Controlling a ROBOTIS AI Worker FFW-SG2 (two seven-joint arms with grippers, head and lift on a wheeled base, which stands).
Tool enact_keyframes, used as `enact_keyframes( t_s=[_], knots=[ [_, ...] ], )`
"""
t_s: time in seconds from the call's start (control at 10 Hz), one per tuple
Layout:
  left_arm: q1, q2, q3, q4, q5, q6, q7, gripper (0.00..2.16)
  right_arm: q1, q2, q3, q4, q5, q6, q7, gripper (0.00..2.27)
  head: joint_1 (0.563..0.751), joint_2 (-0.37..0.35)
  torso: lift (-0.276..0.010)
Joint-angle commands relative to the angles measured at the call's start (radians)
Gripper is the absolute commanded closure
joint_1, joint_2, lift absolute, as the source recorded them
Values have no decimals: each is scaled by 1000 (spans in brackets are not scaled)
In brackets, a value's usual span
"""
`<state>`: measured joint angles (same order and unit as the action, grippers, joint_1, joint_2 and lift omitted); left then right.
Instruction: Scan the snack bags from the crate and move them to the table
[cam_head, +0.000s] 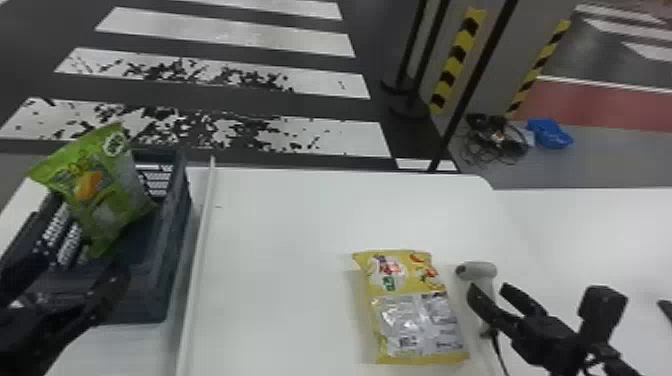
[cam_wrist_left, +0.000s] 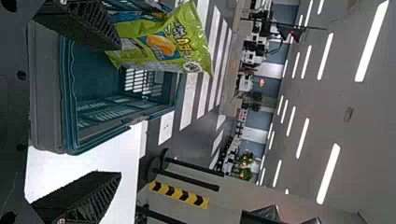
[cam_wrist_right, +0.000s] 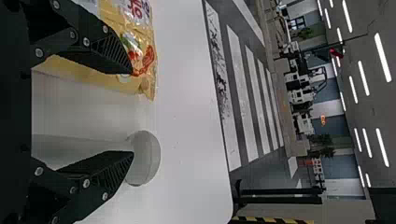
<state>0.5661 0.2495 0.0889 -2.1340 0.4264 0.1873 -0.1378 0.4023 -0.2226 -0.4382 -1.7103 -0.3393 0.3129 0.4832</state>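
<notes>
On the table (cam_head: 280, 225), shiny yellow bag (cam_head: 410, 305)

White table (cam_head: 280, 215), yellow snack bag (cam_head: 415, 310), scanner (cam_head: 480, 270) just right of the bag; dark crate (cam_head: 150, 295) well to its left

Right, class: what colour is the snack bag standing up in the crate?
Mostly bright green; the bag shows best in the head view.

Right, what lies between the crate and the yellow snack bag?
In the head view, a thin white strip runs beside the crate, then bare white tabletop reaches to the yellow snack bag.
</notes>
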Motion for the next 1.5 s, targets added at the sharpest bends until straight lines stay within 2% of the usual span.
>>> enact_keyframes(
  t_s=[0.0, 0.2, 0.5, 0.6, 0.8, 0.9, 1.2, 1.4],
  knots=[
    [-8, 1, 5, 26, 5, -10, -2, 33, -53, -30, 6, 89, 29, -1, 0, -2, 695, -231, -95],
    [-23, -3, -2, 58, 6, -28, -6, 33, -105, -57, 26, 190, 42, -7, 3, -2, 695, -249, -95],
    [-31, 1, -3, 60, 6, -25, -6, 33, -188, -90, 61, 324, 43, -22, 12, 43, 695, -258, -95],
    [-37, -1, -3, 66, 6, -22, -6, 33, -206, -98, 67, 350, 46, -16, 14, 147, 695, -258, -95],
    [-54, 1, -11, 80, 6, -19, -6, 33, -224, -106, 72, 356, 63, 61, 12, 2047, 695, -261, -95],
    [-60, 1, -11, 89, 6, -19, -6, 33, -227, -113, 73, 357, 71, 67, 12, 2240, 695, -262, -95],
    [-68, -1, -17, 103, 8, -19, -8, 33, -204, -110, 64, 313, 60, 55, -6, 2240, 695, -264, -95],
    [-68, 7, -17, 100, 14, -19, -8, 33, -145, -104, 41, 192, 42, 110, -20, 2240, 695, -269, -95]
  ],
)
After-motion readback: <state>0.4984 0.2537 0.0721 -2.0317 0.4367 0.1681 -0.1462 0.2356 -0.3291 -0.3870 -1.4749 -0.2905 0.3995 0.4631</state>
